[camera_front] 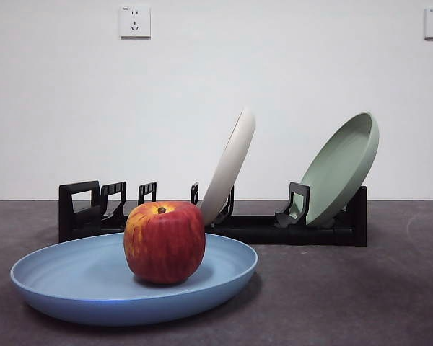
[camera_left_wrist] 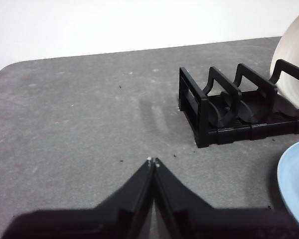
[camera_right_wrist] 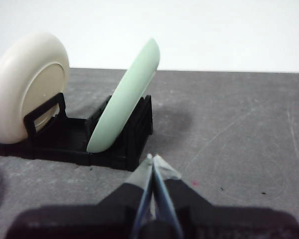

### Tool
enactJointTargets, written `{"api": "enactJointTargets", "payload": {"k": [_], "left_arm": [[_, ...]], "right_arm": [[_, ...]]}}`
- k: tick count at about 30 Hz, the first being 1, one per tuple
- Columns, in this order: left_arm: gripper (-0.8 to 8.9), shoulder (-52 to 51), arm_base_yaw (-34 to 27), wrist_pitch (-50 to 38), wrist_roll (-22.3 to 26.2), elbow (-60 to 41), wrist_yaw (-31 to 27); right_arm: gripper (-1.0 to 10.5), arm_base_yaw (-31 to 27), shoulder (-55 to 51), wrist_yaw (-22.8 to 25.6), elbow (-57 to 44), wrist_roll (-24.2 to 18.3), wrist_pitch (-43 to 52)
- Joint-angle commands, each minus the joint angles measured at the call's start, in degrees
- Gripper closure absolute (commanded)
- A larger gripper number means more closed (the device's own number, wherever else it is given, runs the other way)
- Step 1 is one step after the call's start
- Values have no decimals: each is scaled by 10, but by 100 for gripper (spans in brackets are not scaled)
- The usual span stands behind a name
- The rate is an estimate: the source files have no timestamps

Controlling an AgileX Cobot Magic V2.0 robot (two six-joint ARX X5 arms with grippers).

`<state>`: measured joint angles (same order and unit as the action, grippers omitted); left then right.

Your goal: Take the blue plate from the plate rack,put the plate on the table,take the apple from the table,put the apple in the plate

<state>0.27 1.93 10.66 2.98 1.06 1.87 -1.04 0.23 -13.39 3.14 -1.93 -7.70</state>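
Observation:
The blue plate [camera_front: 79,285] lies flat on the table [camera_front: 346,303] in the front view, near and left of centre. The red apple [camera_front: 164,241] stands upright in it, stem up. An edge of the blue plate also shows in the left wrist view [camera_left_wrist: 296,184]. The black plate rack [camera_front: 274,229] stands behind it and shows in the left wrist view [camera_left_wrist: 229,107] and the right wrist view [camera_right_wrist: 89,139]. My left gripper [camera_left_wrist: 153,161] is shut and empty above bare table beside the rack's handle end. My right gripper [camera_right_wrist: 153,159] is shut and empty near the rack's other end.
A cream-white plate [camera_front: 231,164] and a pale green plate [camera_front: 340,167] lean in the rack's slots. Both also show in the right wrist view, cream-white [camera_right_wrist: 27,84] and green [camera_right_wrist: 124,94]. A white wall with sockets [camera_front: 135,21] stands behind the table.

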Motion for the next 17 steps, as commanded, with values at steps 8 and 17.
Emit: {"api": "enactJointTargets", "payload": {"k": [8,17], "left_arm": [[816,-2,-1,-3,-2,-9,-2],[817,-2,-1,-3,-2,-9,-2]], "right_arm": [[946,33,-2,-3,-28,12,-18],[946,35,-2,-2,-28,10,-19]]}}
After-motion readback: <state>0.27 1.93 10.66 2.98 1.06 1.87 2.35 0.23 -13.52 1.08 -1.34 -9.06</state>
